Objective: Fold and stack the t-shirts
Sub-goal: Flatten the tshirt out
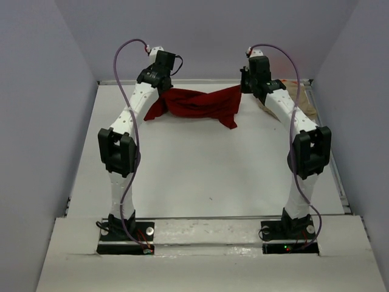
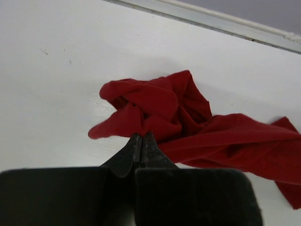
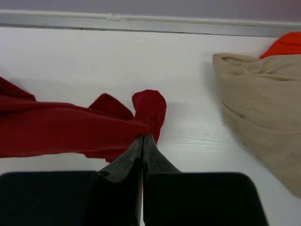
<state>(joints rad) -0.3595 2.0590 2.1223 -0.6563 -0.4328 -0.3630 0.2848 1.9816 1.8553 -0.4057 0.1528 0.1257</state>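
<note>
My left fingers [image 2: 128, 157] and right fingers [image 3: 129, 160] each pinch one end of the dark red t-shirt [image 1: 197, 104]. It looks soft, light and limp, best held by opposite edges.

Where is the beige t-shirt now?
In the right wrist view the beige t-shirt lies on the right, next to the orange cloth, apart from the red shirt.
</note>
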